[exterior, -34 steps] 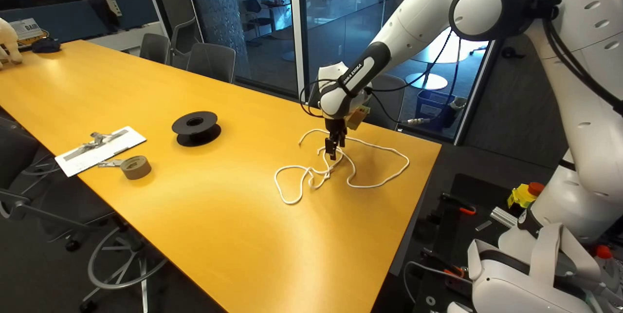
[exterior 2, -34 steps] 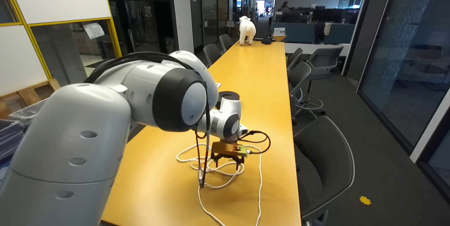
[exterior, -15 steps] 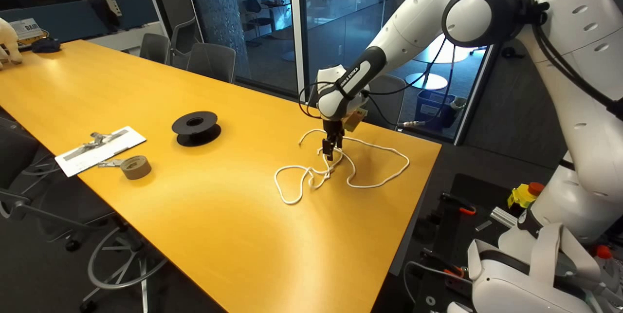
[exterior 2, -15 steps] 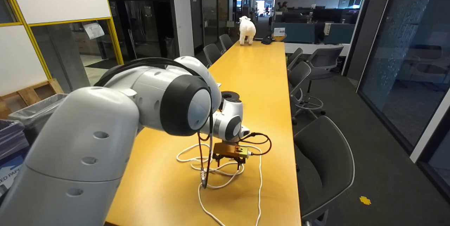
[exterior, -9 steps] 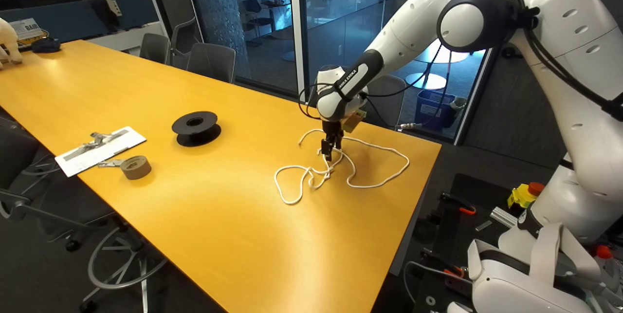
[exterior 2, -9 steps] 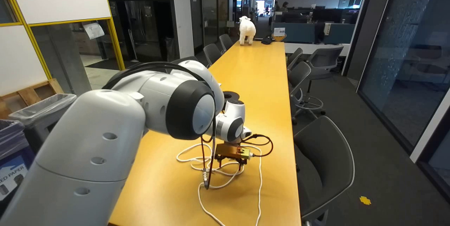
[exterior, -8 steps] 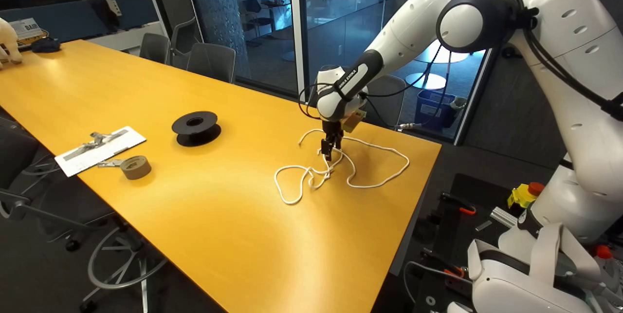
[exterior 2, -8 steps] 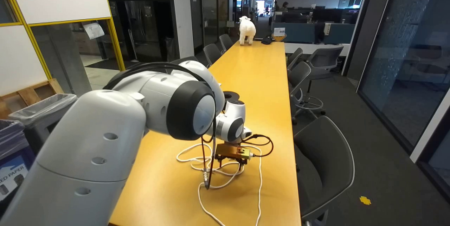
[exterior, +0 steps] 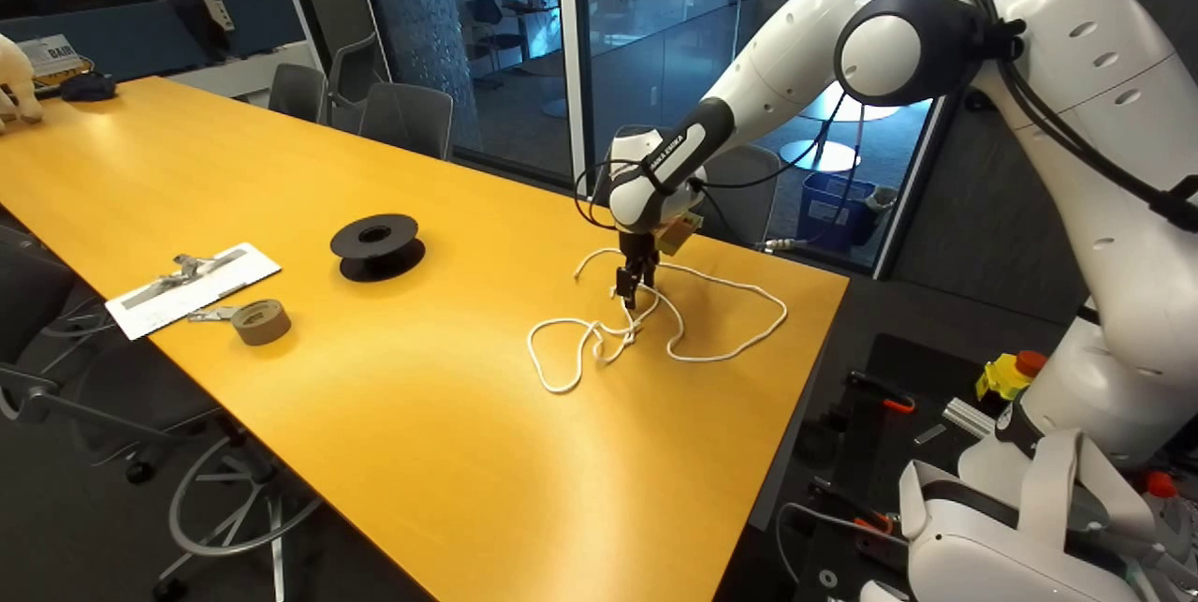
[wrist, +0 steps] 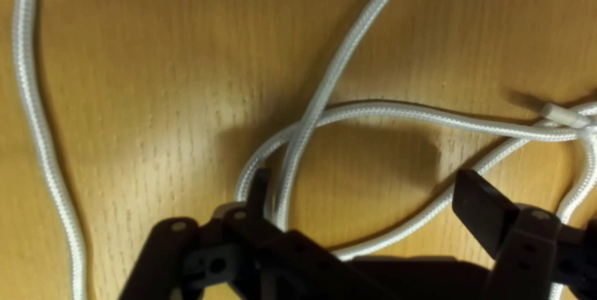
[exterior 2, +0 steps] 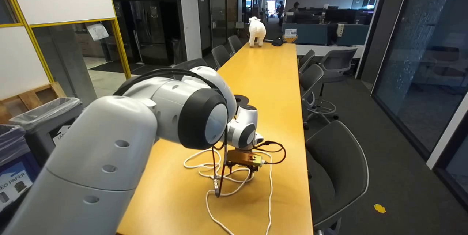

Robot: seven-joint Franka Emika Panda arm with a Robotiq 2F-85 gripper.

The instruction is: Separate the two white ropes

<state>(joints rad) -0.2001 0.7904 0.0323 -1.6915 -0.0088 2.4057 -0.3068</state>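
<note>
Curling and crossing, the white ropes (wrist: pixel 306 126) look thin; finely braided.

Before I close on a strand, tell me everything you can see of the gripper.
The gripper is black and two-fingered, its blocky, jointed fingers looking hard. It stands open at the end of the arm, pointing down over the white ropes, nothing gripped. In the wrist view one fingertip shows between two stretches of rope, the other in front of a further stretch; whether either touches rope or table I can't tell. In an exterior view a gold box sits above its fingers.
</note>
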